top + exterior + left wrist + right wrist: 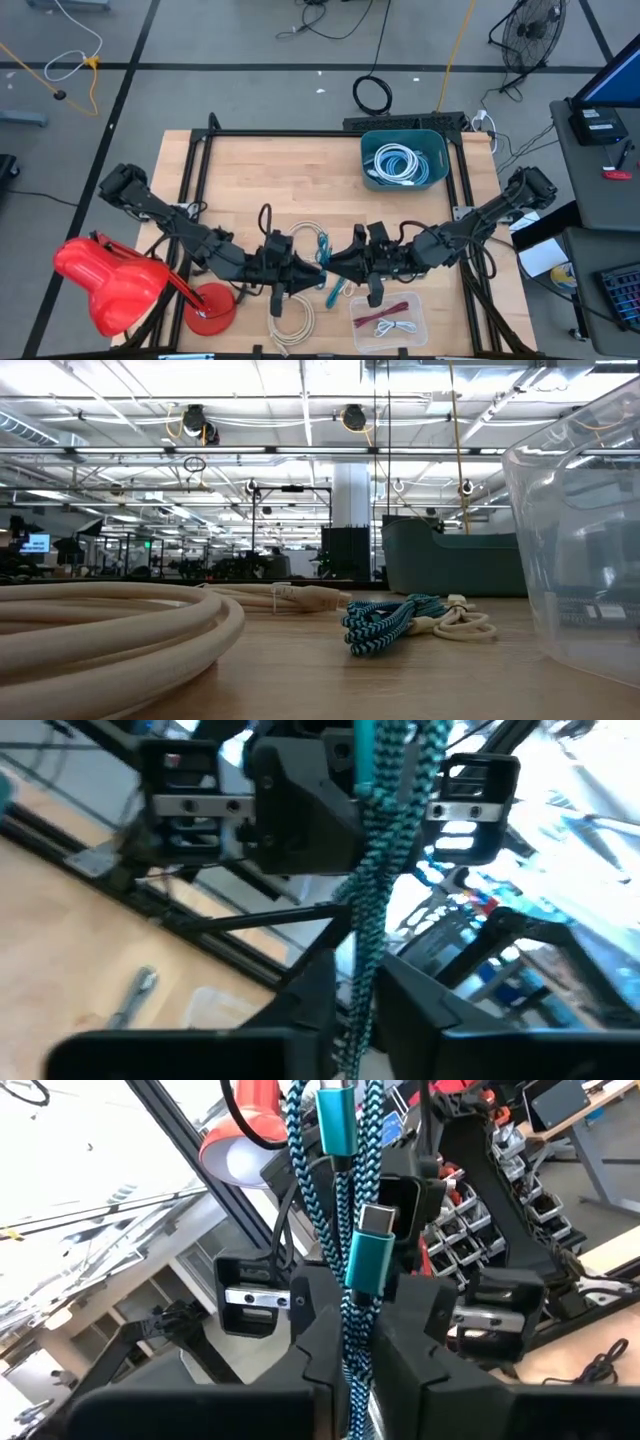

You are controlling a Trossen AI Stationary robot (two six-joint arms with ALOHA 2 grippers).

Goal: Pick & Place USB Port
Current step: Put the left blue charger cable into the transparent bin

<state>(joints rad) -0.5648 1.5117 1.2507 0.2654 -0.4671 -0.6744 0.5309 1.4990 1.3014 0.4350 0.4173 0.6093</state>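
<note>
A teal braided USB cable [350, 1310] with two teal metal plugs [370, 1252] is held up between my two grippers, over the middle of the table. My right gripper [355, 1372] [340, 265] is shut on it. My left gripper [358, 1012] [310, 268] faces it from the table's left. Its fingers are slightly parted, with the same cable [365, 920] running between them. In the left wrist view the right gripper's body [300, 800] shows behind the cable. My right gripper pinches the cable's bunched strands [352, 1342] between its two fingers, a little behind the plugs. It comes in about level from the table's right, with the fingers across the strands. The plug ends stick out past the fingers, clear of the table. My left gripper has the cable's strands [357, 990] between its slightly parted fingers, level from the table's left. I cannot tell whether the fingers touch them.
Another teal braided cable [385, 625] lies on the table beside cream cables [120, 625]. A teal bin [405, 160] of white cables stands at the far right. A clear box [388, 315] of small cables sits at the near edge. A red lamp [110, 285] stands at the near left.
</note>
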